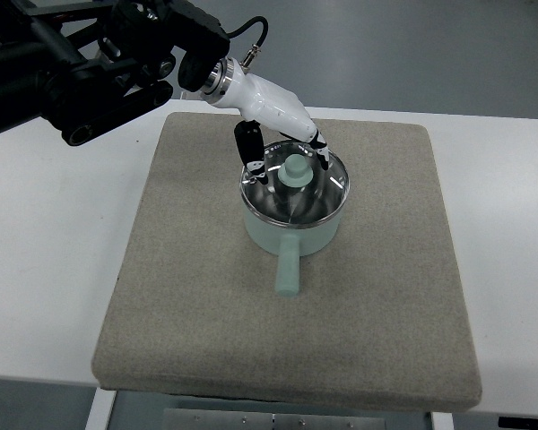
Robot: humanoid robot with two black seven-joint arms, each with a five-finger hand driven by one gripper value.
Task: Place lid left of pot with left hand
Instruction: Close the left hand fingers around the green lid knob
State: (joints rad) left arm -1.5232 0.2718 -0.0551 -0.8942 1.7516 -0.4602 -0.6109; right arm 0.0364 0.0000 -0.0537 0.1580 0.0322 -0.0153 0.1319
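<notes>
A grey floor shows beyond a white table, and on the table lies a square beige felt mat that takes up most of the work area. From the upper left edge the black left arm reaches in, ending in the white left hand with dark fingers hanging down over the far rim of the pot. One finger drops on the left side of the lid's knob and another on the right; they look curled loosely around it, but whether they actually pinch it or merely flank it cannot be told from this angle. Just below the hand, near the mat's centre, stands the pale mint-green saucepan, its straight handle pointing toward the camera. The round glass lid with a steel rim and a mint-green knob sits seated flat on the pot, so nothing is lifted yet. The right hand is out of view.

The step in hand appears to be the grasp of the knob. Next the fingers would need to close firmly on it, raise the lid clear of the rim, and carry it left to the bare mat beside the pot.
</notes>
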